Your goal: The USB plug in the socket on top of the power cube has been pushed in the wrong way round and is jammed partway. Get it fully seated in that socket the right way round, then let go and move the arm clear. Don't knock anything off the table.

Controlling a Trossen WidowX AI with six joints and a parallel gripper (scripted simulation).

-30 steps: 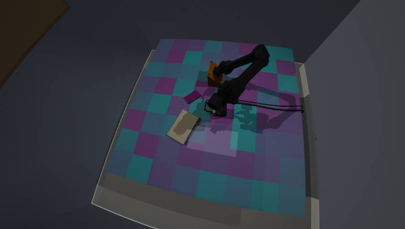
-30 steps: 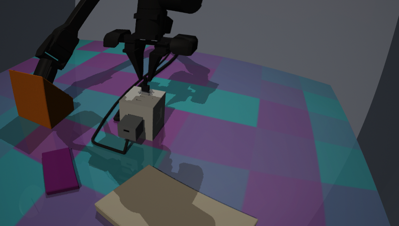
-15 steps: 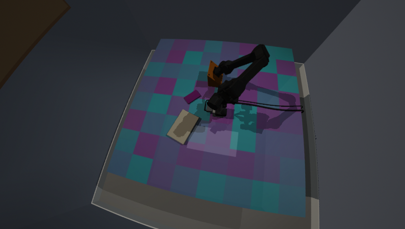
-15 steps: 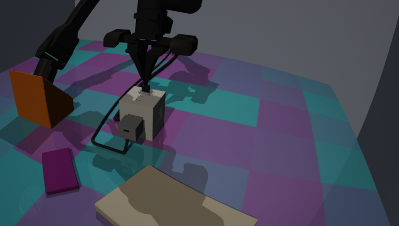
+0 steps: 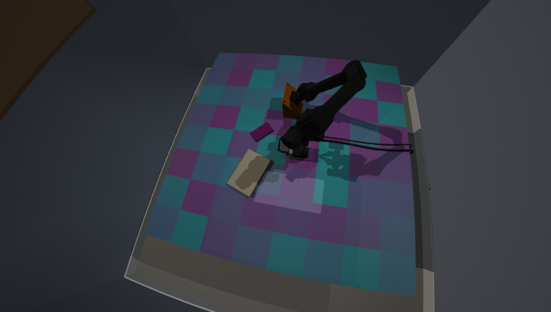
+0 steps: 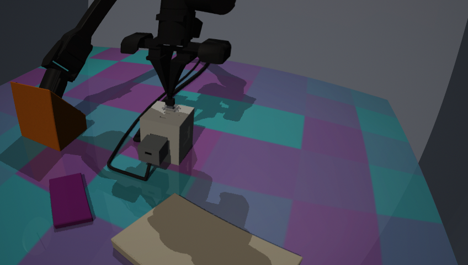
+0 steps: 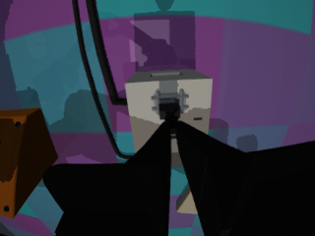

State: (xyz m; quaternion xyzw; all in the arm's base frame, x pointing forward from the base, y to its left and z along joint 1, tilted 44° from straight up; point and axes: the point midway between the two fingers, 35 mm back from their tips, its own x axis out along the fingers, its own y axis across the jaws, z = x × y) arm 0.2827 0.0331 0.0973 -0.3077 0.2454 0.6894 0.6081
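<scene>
A pale power cube (image 6: 164,131) (image 7: 197,94) (image 5: 285,147) stands on the checked table, with a grey block on its front face. A small black USB plug (image 6: 169,101) (image 7: 169,106) sticks up from the socket on the cube's top, and a black cable (image 6: 123,144) (image 7: 86,39) loops down beside the cube to the grey block. My gripper (image 6: 169,97) (image 7: 172,128) (image 5: 295,148) comes straight down from above and is shut on the plug, fingertips meeting just above the cube's top. The socket itself is hidden by the plug and fingers.
An orange wedge-shaped block (image 6: 42,115) (image 5: 289,101) (image 7: 20,157) stands left of the cube near the arm's base. A small magenta box (image 6: 69,200) (image 5: 261,131) lies front left. A flat beige slab (image 6: 197,236) (image 5: 249,171) lies in front of the cube. The cable (image 5: 367,145) runs to the table's right edge.
</scene>
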